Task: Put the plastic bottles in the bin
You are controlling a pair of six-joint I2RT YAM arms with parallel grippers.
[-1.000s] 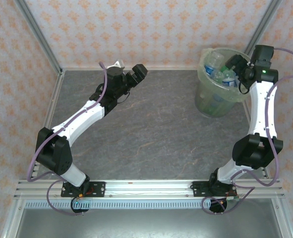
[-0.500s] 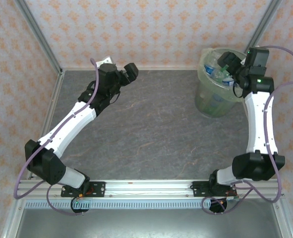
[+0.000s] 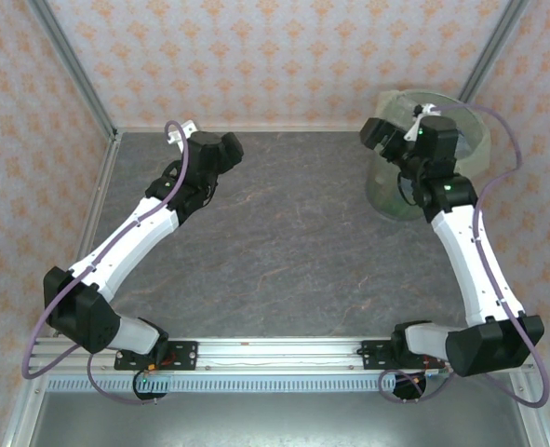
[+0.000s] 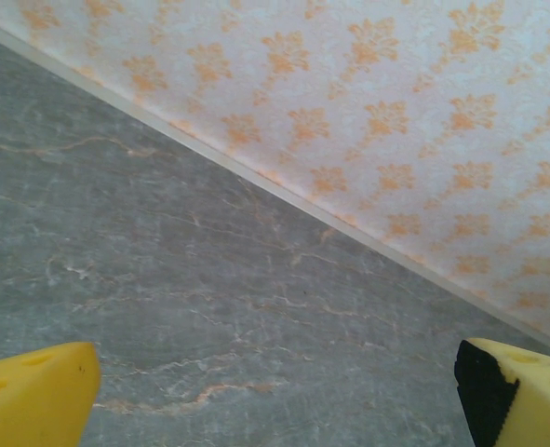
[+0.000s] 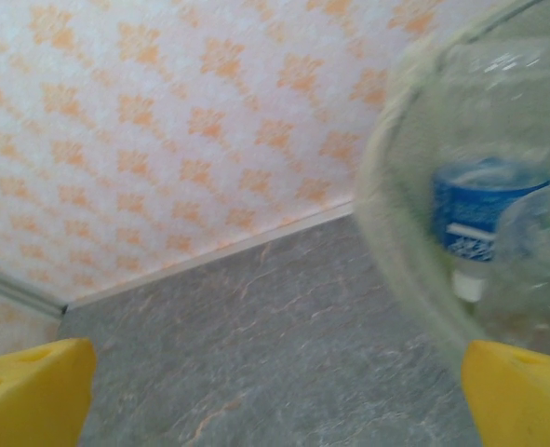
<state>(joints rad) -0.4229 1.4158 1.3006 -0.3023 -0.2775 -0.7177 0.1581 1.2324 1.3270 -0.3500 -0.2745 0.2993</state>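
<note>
The bin (image 3: 386,194), a pale-green translucent bucket, stands at the back right corner, partly behind my right arm. In the right wrist view the bin's wall (image 5: 414,251) curves down the right side, and through it shows a clear plastic bottle with a blue label (image 5: 479,219). My right gripper (image 3: 377,133) hangs just left of the bin's rim, and its yellow fingertips (image 5: 33,386) are spread wide with nothing between them. My left gripper (image 3: 226,147) is near the back wall at left, with its fingertips (image 4: 33,391) far apart over bare tabletop.
The grey marbled tabletop (image 3: 284,242) meets patterned walls at the back (image 3: 284,56) and sides. Metal frame posts (image 3: 70,65) rise at the back corners. The bin sits close to the right wall.
My right gripper swung left from above the bin's opening to beside its left rim. My left gripper moved left.
</note>
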